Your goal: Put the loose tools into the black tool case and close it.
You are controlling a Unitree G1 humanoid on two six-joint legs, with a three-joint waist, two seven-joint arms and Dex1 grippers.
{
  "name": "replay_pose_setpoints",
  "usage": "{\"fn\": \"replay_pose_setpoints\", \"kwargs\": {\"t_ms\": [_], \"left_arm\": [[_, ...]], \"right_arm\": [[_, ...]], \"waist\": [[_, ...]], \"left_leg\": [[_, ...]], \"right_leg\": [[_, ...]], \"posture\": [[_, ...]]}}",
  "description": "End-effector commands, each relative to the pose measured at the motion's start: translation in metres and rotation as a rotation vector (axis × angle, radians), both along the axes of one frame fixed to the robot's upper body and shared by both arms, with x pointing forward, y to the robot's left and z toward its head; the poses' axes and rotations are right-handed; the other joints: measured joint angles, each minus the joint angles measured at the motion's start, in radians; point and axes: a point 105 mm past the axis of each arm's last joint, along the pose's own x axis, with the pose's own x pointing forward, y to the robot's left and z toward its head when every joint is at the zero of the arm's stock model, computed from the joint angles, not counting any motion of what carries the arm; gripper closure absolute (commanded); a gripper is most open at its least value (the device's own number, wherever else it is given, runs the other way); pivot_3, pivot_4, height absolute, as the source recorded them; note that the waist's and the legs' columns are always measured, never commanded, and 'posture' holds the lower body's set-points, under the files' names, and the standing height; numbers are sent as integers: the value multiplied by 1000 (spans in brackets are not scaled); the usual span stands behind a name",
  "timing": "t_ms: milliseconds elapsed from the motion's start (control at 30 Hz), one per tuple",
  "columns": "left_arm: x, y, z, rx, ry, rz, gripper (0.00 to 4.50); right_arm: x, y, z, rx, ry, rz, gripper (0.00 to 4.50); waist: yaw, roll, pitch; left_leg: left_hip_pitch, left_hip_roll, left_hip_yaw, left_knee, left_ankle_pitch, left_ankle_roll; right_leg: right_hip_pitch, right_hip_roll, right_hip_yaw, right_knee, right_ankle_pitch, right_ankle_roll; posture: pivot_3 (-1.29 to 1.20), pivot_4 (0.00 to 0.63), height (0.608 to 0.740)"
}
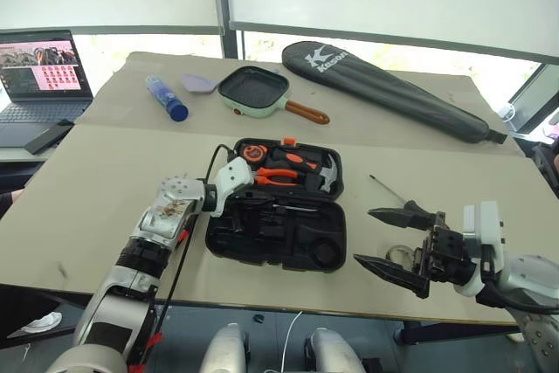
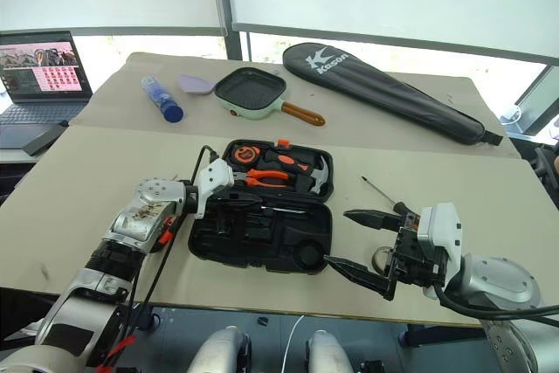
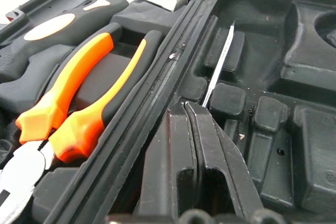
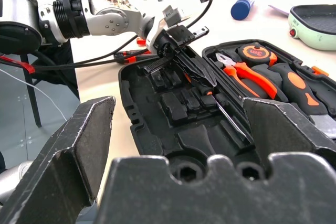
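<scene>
Jaws, left gripper point(image 3: 197, 109): pinched shut on slim screwdriver point(image 4: 231, 120), centre frame, above its slot.
Jaws, right gripper point(image 1: 395, 240): spread wide, empty, lower right.
Case point(image 1: 325, 252): open, centre.
Advice: seat shaft fully before releasing.
Remaining: screwdriver point(image 1: 390, 191) right of case.

Right gripper point(image 4: 178, 124) fingers spread wide, nothing between them. Ahead of pincer: black tool case point(image 4: 152, 145) lying open. Left gripper point(image 4: 197, 74) beyond, fingers pressed together, tips down in case's near half at slim screwdriver point(image 4: 231, 119) lying in slot. Far half of case: pliers point(image 4: 244, 72), tape measure point(image 4: 257, 53), hammer point(image 4: 296, 85). Farther off on table: blue bottle point(image 4: 242, 6), green pan point(image 4: 315, 24).
</scene>
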Motion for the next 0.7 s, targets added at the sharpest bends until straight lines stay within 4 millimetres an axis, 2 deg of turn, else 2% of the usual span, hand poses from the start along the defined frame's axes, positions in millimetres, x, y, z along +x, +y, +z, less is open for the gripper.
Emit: {"fn": "replay_pose_setpoints", "kwargs": {"t_ms": [33,100,167,300,433,467,533,600,700], "left_arm": [[0,0,5,-91,-3,41,4041],[-1,5,32,-227,-96,22,3667],[-8,19,52,-308,-172,2,2982],[-33,53,49,-247,-177,-39,1596],[-56,95,49,-229,-172,19,261],[-60,104,49,-225,-175,36,39],[-72,113,52,-241,-168,44,39],[-84,111,58,-280,-154,17,39],[-90,103,61,-288,-139,-3,39]], "right_arm": [[8,-19,10,27,-57,-128,0],[11,-44,11,11,-88,-241,0],[8,-71,6,-17,-102,-350,0],[-8,-115,-14,-110,-93,-505,0],[-29,-163,-50,-244,0,-758,0],[-33,-168,-57,-259,15,-779,0],[-34,-169,-63,-264,29,-772,0],[-28,-168,-64,-263,35,-751,0],[-6,-161,-54,-249,21,-712,0]], "waist": [[0,0,0],[1,0,0],[0,0,0],[-6,1,0],[-15,9,0],[-16,9,0],[-17,10,1],[-19,11,1],[-26,13,2]], "left_leg": [[0,0,0,0,0,0],[-1,0,0,0,0,0],[-3,-1,0,0,0,0],[-3,0,0,-2,-1,1],[0,1,2,-4,-1,1],[0,1,2,-5,-1,1],[0,2,2,-5,-1,1],[0,2,2,-5,-1,1],[2,2,2,-5,-1,2]], "right_leg": [[0,0,0,0,0,0],[0,-1,0,0,0,0],[-2,-1,0,0,0,0],[-3,-1,-1,-1,0,0],[-2,-2,1,-1,-1,-1],[-2,-2,1,-1,-1,-1],[-3,-2,1,-1,-2,-1],[-3,-3,1,-1,-3,-1],[-2,-7,3,-2,-3,-1]], "posture": [[0,150,740],[0,150,740],[0,150,740],[0,150,740],[0,150,740],[0,150,740],[0,150,740],[0,150,740],[0,150,740]]}}
